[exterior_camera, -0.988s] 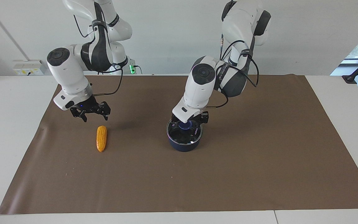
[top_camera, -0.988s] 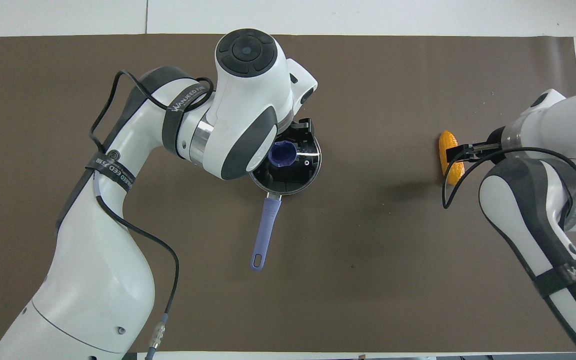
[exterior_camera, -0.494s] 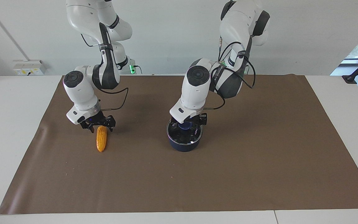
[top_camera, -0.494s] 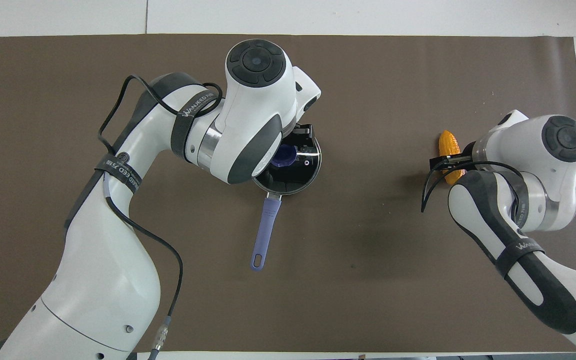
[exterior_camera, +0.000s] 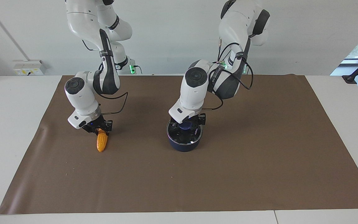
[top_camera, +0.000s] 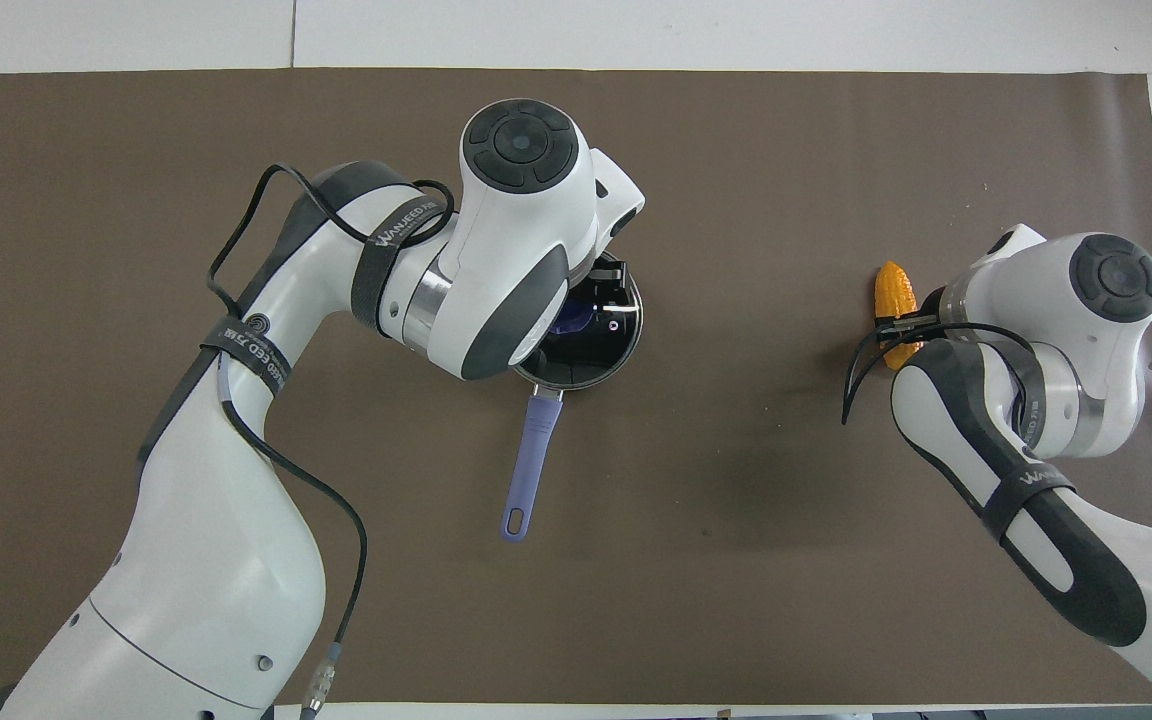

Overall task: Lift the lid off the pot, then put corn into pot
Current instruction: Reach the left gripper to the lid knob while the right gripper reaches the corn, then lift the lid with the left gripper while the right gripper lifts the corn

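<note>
The dark blue pot (exterior_camera: pixel 183 145) stands mid-table with its glass lid (exterior_camera: pixel 192 137) on it, the long handle (top_camera: pixel 528 460) pointing toward the robots. My left gripper (exterior_camera: pixel 186 125) is down on the lid, open, its fingers on either side of the blue knob (exterior_camera: pixel 185 126); in the overhead view the wrist hides most of the knob (top_camera: pixel 570 320). The yellow-orange corn (exterior_camera: pixel 101 143) lies on the mat toward the right arm's end of the table. My right gripper (exterior_camera: pixel 100 131) is closing on the corn's end nearer the robots; the corn (top_camera: pixel 891 288) still touches the mat.
A brown mat (exterior_camera: pixel 228 174) covers the white table (exterior_camera: pixel 8 124). The pot's handle sticks out toward the robots. The right arm's cable (top_camera: pixel 861 375) hangs beside the corn.
My right gripper came down from above the mat onto the corn and is closing on its end. The left gripper settled slightly lower around the lid's knob and stayed open.
</note>
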You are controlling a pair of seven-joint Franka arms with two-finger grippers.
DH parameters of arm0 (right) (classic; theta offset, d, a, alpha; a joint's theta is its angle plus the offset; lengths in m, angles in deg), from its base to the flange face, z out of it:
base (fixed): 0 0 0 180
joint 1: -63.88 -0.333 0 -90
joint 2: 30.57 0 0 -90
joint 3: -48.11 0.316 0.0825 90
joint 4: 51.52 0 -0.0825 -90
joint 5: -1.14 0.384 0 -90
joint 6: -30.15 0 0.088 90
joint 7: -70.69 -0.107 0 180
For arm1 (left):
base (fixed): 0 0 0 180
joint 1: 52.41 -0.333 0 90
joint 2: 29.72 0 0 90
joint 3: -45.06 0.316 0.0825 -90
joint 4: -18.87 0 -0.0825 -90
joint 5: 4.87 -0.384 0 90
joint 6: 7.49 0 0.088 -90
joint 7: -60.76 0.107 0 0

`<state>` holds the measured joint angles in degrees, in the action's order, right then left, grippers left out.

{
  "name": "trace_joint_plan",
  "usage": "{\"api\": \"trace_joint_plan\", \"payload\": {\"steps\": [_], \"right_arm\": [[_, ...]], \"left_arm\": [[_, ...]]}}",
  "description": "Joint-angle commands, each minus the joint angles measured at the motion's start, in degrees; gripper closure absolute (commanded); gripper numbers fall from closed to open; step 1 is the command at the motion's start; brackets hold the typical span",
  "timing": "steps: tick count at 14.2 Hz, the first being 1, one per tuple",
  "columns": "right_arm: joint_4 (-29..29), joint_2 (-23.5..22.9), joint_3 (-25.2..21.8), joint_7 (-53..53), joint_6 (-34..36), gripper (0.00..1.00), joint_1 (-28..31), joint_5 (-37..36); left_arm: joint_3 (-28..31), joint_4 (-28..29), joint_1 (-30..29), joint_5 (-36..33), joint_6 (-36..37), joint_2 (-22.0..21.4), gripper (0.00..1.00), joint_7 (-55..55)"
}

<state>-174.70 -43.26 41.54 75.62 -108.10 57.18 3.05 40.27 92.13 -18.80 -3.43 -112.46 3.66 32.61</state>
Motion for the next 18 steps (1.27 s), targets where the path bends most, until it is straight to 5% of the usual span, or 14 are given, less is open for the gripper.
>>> {"api": "trace_joint_plan", "payload": {"steps": [1,5,10,18], "right_arm": [[0.13,-0.23,0.24,1.75,0.61,0.97,0.54,0.90],[9.60,-0.49,0.33,-2.80,12.45,0.94,-1.55,0.90],[18.22,-0.67,0.33,-5.88,19.85,1.00,-7.10,0.81],[24.13,-1.90,0.68,-19.14,22.16,1.00,-16.49,4.92]], "left_arm": [[0.84,2.94,0.76,-0.29,-1.81,-2.09,0.05,0.20],[0.75,3.30,1.11,-0.20,-1.99,-2.36,0.35,0.02],[0.75,3.47,1.11,-0.03,-1.91,-2.45,1.00,0.02],[1.45,1.63,-3.70,5.16,6.16,-8.50,1.00,0.46]]}}
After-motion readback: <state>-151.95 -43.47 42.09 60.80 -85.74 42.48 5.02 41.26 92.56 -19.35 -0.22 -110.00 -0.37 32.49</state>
